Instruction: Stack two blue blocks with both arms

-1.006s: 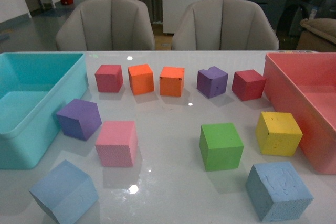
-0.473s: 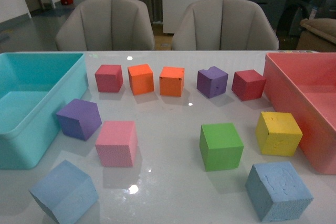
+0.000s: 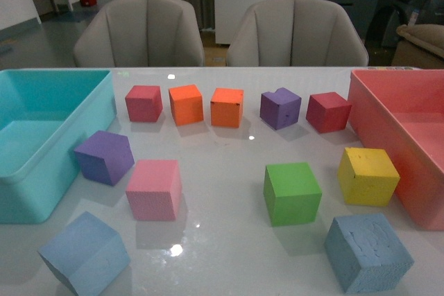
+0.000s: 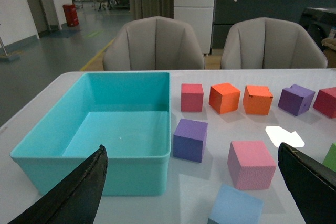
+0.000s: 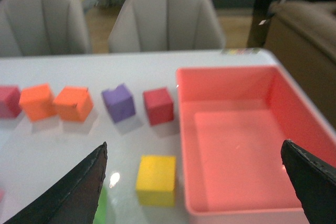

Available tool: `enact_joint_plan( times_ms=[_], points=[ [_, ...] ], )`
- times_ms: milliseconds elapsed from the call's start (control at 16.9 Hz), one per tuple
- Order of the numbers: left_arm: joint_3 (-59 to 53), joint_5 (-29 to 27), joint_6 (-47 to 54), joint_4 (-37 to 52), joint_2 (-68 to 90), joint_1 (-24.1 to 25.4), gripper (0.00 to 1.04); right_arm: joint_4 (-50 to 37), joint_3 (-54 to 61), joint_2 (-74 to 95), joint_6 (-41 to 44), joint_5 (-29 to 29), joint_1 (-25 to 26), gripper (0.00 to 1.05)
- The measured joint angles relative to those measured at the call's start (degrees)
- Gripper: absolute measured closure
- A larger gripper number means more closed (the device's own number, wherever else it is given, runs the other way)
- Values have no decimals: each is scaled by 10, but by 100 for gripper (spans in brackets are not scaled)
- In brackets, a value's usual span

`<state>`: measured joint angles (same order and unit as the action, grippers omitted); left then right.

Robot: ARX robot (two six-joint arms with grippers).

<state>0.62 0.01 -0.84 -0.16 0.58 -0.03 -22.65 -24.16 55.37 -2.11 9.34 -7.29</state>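
The left blue block (image 3: 84, 253) and the right blue block (image 3: 368, 251) sat well apart at the near edge of the bench (image 3: 229, 150). A pink cube (image 3: 154, 188) stood just behind the first, and a green cube (image 3: 292, 193) and a yellow cube (image 3: 368, 176) behind the second. Only the front view showed both. The left wrist view caught the left one, near the teal bin (image 4: 136, 174). The left hand (image 4: 191, 148) and the right hand (image 5: 193, 144) were spread wide, holding nothing.

Left blue block (image 3: 84, 253), right blue block (image 3: 368, 251) well apart, nearest camera (green cube (image 3: 292, 193) between, farther back).
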Motion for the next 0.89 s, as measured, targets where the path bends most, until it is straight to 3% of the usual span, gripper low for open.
enact_joint_plan(
  times_ms=[296, 533, 888],
  points=[
    [0, 0, 0, 0, 0, 0, 7, 64, -61, 176, -37, -79, -34, 6],
    [0, 0, 0, 0, 0, 0, 7, 108, -78, 287, -71, -102, -55, 6],
    [0, 0, 0, 0, 0, 0, 7, 106, -111, 380, -88, -113, -71, 6]
  ],
)
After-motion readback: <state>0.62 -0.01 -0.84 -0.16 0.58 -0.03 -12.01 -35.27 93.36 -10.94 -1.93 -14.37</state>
